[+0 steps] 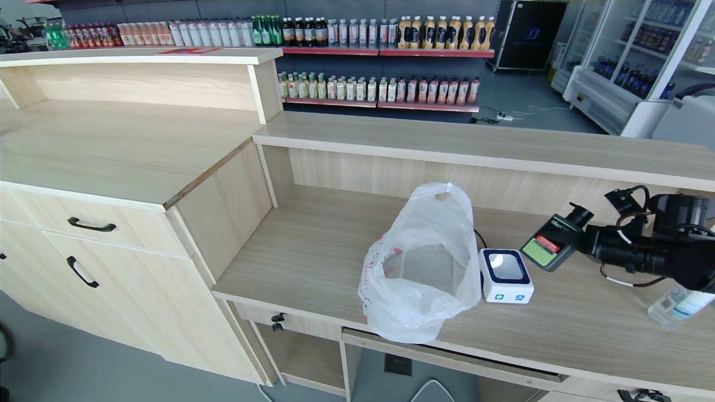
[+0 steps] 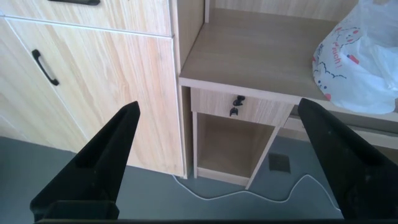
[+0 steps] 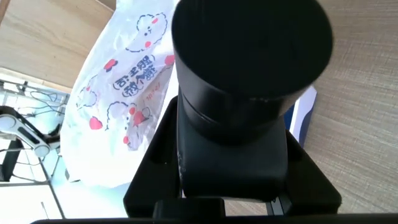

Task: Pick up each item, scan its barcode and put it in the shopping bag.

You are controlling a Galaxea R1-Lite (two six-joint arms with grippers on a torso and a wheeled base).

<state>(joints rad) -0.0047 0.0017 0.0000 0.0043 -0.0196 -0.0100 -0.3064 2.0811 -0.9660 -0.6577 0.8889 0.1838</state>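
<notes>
My right gripper is shut on a black bottle with a green and red label. It holds the bottle in the air, tilted, just right of the white scanner on the counter. In the right wrist view the bottle's black cap sits between my fingers, over the scanner's blue-and-white corner and beside the bag. The white plastic shopping bag stands open left of the scanner. My left gripper hangs open and empty, well above counter height, near the counter's front left corner.
A clear water bottle lies on the counter at the far right, under my right arm. A raised wooden ledge runs behind the counter, and a taller cabinet with drawers stands to the left. Bare counter lies left of the bag.
</notes>
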